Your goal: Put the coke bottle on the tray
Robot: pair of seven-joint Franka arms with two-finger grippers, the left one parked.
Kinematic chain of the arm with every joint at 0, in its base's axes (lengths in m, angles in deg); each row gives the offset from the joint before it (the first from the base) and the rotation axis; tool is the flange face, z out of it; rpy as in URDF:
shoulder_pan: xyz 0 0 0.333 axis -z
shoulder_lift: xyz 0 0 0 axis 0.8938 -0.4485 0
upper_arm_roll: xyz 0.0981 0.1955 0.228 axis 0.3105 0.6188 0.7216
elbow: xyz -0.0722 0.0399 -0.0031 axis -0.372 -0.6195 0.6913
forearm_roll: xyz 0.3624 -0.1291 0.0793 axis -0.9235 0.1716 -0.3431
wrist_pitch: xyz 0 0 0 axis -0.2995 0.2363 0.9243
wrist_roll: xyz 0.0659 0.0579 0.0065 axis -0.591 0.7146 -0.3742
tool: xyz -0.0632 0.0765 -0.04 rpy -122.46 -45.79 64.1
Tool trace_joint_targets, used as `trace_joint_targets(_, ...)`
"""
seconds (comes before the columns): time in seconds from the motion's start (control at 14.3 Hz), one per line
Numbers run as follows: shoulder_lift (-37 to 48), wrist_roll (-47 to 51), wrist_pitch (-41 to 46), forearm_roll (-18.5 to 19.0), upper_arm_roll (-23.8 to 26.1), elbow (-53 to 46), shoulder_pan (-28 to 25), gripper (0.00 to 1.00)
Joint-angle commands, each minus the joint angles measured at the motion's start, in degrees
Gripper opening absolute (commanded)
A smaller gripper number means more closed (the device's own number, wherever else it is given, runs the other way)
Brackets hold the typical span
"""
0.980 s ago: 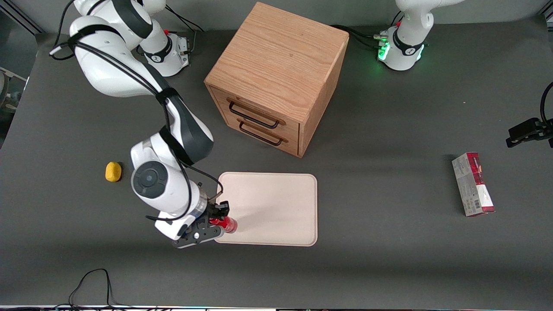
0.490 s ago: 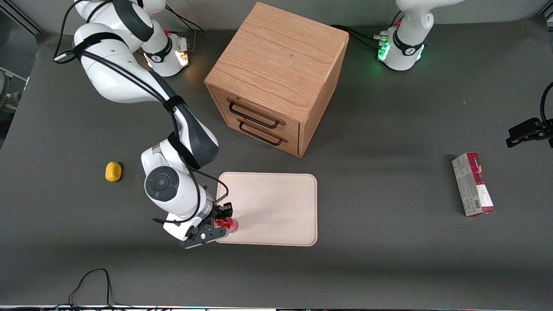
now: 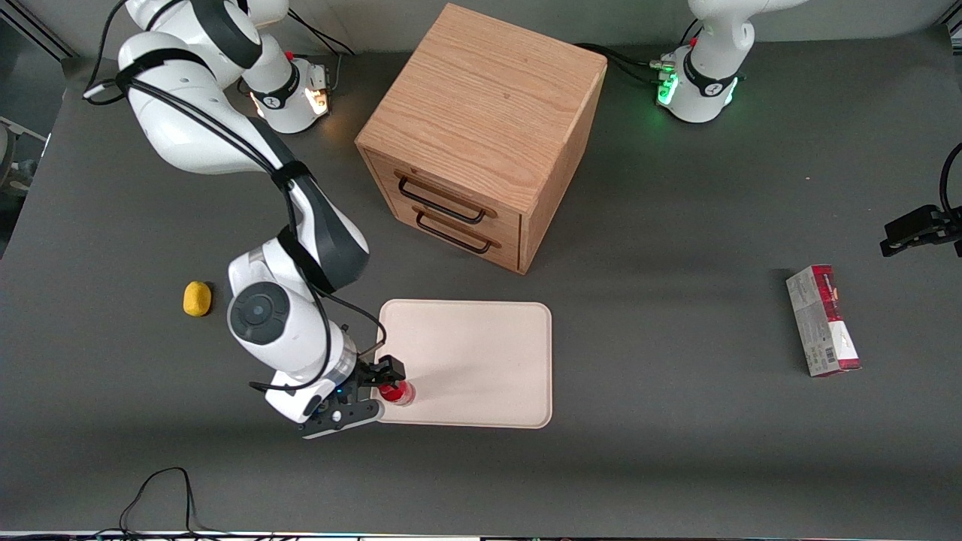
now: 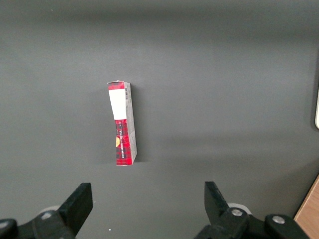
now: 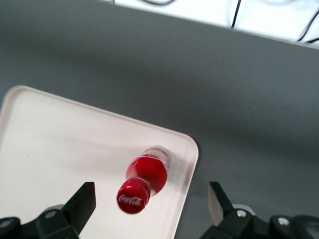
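The gripper (image 3: pixel 378 389) hangs over the tray's corner nearest the front camera at the working arm's end, its two fingers spread wide and holding nothing. Between them — touching neither, as the right wrist view makes plain — stands the coke bottle (image 3: pixel 396 391), upright on the tray (image 3: pixel 481 353), its red cap up with the white logo readable (image 5: pixel 133 198). In that wrist view the fingers (image 5: pixel 81 203) sit well out to either side of the bottle (image 5: pixel 147 174), with the tray's rounded corner (image 5: pixel 190 149) just beside its base.

From the front, the bottle is on the tray just inside the rim at that corner; the rest of the cream tray surface is bare.

Outward from there, taking the tray as the clock's centre in the front view: a small yellow oval lump (image 3: pixel 197 298) lies on the dark table at about nine o'clock, past the arm's wrist. The wooden drawer cabinet (image 3: pixel 481 128) with two dark handles sits at about twelve o'clock, farther from the front camera. A red-and-grey carton (image 3: pixel 822 321) lies flat at about three o'clock, well apart, toward the parked arm's end of the table (image 3: pixel 676 451).
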Motion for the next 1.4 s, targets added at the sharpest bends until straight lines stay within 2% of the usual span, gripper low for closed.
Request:
trace_joint_targets(0.0, 6.7, 0.4, 6.0, -6.2, -0.7, 2.1, 2.3, 1.0)
trace_joint_targets(0.14, 11.3, 0.1, 13.2, -7.2, -3.3, 2.7, 2.7, 1.0)
trace_joint_targets(0.28, 18.9, 0.0, 17.4, -8.0, -6.5, 8.4, 3.1, 1.0)
trace_joint_targets(0.49, 37.9, -0.4, 11.9, -18.0, -15.9, 31.4, 3.3, 1.0)
trace_joint_targets(0.63, 50.9, -1.6, 6.8, -18.7, -18.2, 47.2, 3.3, 1.0)
trace_joint_targets(0.77, 59.6, -2.8, 6.6, -18.6, -20.5, 55.9, 3.3, 1.0)
trace_joint_targets(0.98, 63.8, -8.9, 11.6, -18.0, -24.6, 58.0, 3.3, 1.0)
trace_joint_targets(1.33, 62.7, -8.6, 14.2, -15.5, -24.7, 55.7, 3.2, 1.0)
